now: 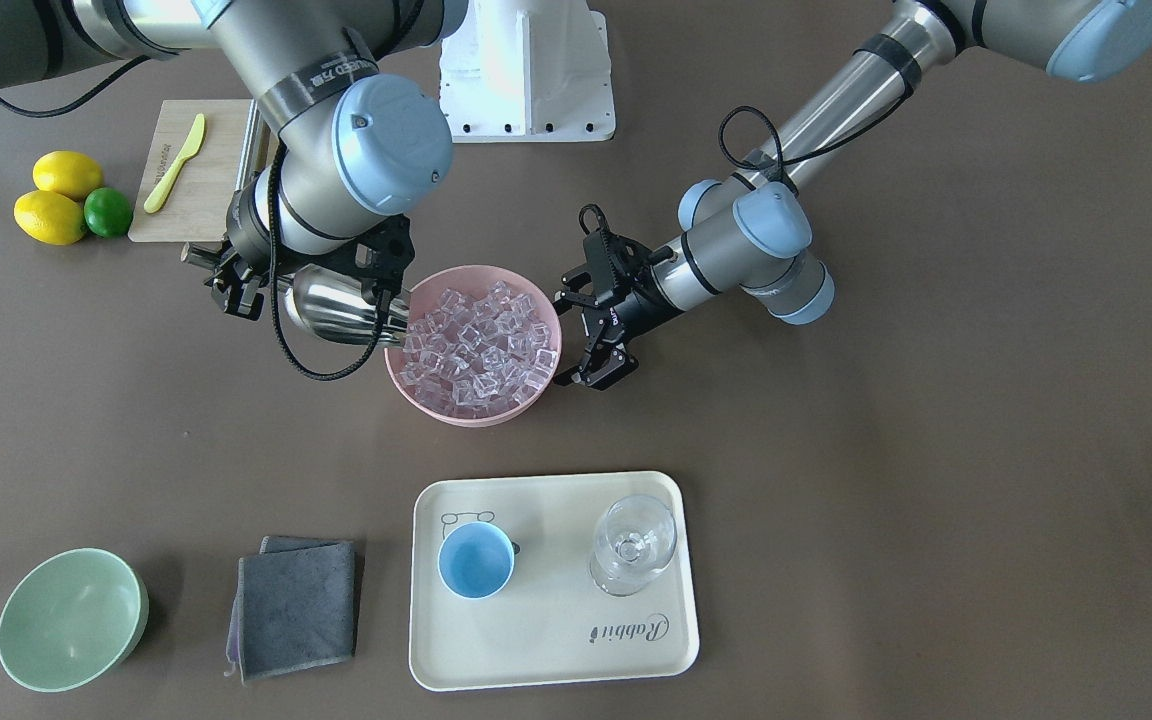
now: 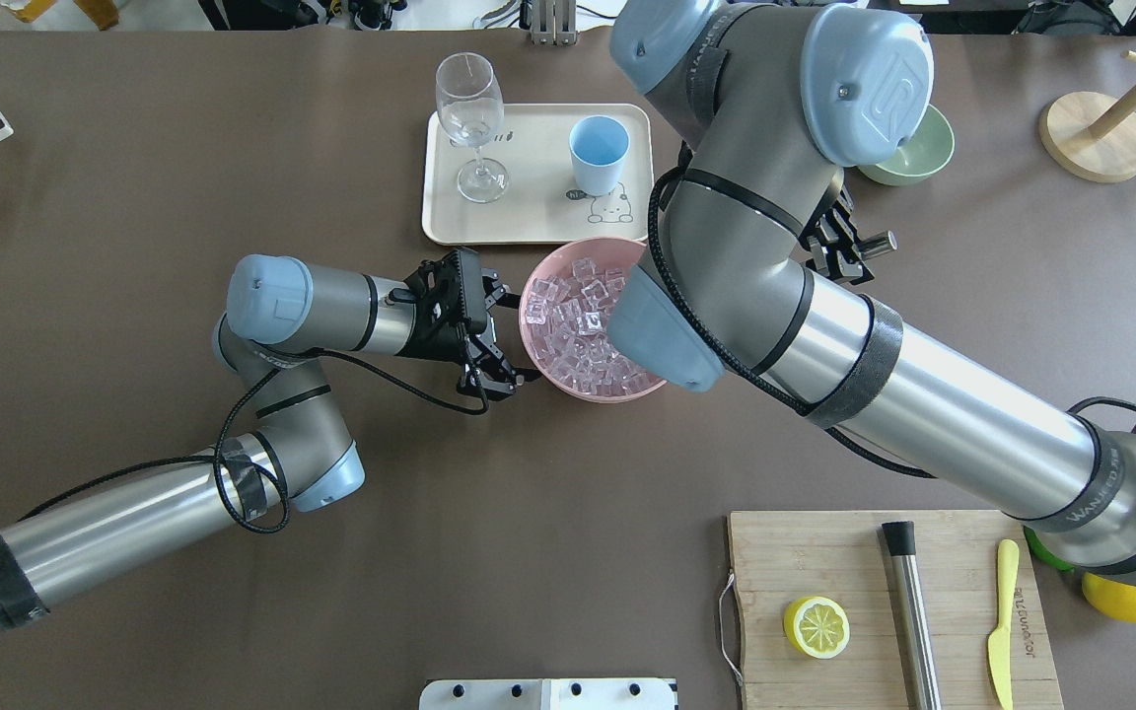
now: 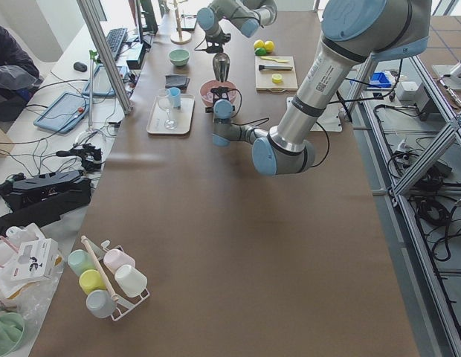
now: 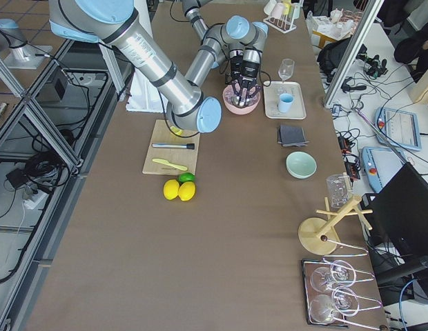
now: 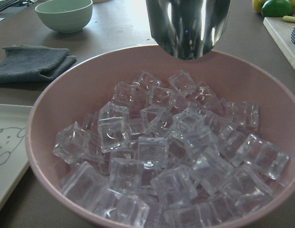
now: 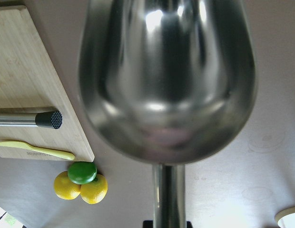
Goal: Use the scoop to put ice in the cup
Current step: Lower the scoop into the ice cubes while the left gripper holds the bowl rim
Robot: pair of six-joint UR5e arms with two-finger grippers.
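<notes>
**Handling.** The ice (image 1: 481, 345) is a loose heap of hard, glassy cubes filling the pink bowl (image 1: 466, 415). Expect them to be light and slick, sliding over one another and off any tilted metal. The scoop (image 1: 336, 305) is rigid polished steel. Its short cylindrical handle is the only sound place to hold it, and the smooth handle may turn in a loose grasp. The cup (image 1: 476, 560) stands upright on the tray (image 1: 556, 640), well apart from the bowl and beside a stemmed glass (image 1: 633, 545). It is small and probably light, and its mouth looks narrower than the scoop's trough, so pour slowly.

**Right arm.** The arm reaches over the counter (image 1: 836, 450) with its wrist bent downward. The right pincer (image 1: 239, 280) is clamped on the scoop's handle. The trough points tip-down at the bowl's rim, and its tip hangs above the cubes (not among them, per the left wrist view).

**Left arm.** The forearm lies low and roughly level. The left pincer (image 1: 579, 338) is spread wide and holds nothing. It sits just beside the bowl's outer wall, and contact with the wall cannot be determined.
</notes>
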